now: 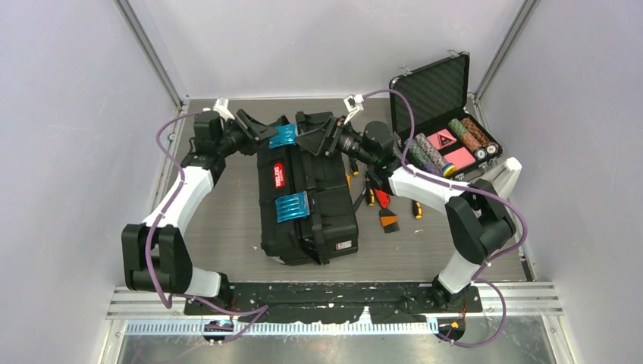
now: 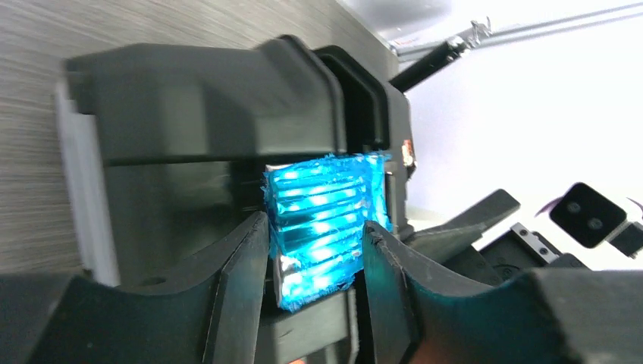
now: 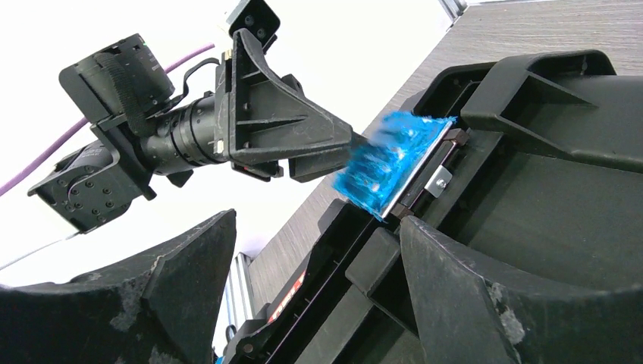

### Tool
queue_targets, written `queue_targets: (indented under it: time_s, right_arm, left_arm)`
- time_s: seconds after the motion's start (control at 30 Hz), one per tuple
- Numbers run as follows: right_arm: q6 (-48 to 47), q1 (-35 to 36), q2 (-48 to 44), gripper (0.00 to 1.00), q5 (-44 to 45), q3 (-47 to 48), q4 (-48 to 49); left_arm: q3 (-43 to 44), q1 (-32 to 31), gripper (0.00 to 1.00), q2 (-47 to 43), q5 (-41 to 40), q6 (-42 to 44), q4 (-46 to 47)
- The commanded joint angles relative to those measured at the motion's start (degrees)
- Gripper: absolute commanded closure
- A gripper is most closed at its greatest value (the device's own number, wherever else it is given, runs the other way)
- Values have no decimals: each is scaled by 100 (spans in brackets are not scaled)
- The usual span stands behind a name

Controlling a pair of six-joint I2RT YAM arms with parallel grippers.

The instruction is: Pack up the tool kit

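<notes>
The black toolbox (image 1: 307, 193) lies closed in the middle of the table, with a red label and two blue latches. My left gripper (image 1: 265, 133) is at the far blue latch (image 1: 284, 136). In the left wrist view its fingers (image 2: 317, 225) stand apart on either side of that latch (image 2: 326, 220), with a thin dark gap on the left side. My right gripper (image 1: 315, 136) hovers wide open over the toolbox's far right edge (image 3: 546, 189), its fingers (image 3: 317, 224) holding nothing. Small yellow, black and red hand tools (image 1: 387, 212) lie on the table to the right of the toolbox.
An open foam-lined black case (image 1: 447, 129) of poker chips stands at the back right, close to the right arm's elbow. The two grippers are close together over the far end of the toolbox. Grey walls enclose the table on three sides.
</notes>
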Motion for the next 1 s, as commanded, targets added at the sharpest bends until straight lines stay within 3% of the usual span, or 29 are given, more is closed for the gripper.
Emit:
queue_targets:
  time_s: [0.0,0.37,0.43,0.63,0.97]
  right_arm:
    - [12,63,178,16,-270,90,-485]
    - [-1,88,239,16,-297,178,-572]
    - [3,96,256,16,-294,185,-578]
    - [28,95,322,16,-330,211,-566]
    - [123,118,412,16,-397,261,-511]
  left_arm:
    - [21,206,51,-188,-55,294,-356]
    - [290,211,53,93,102,505,-663]
    - [332,202,61,116,173,527,-692]
    - [333,168,100,-13,569,208,-366]
    - [297,87,100,-61,1010,-446,413]
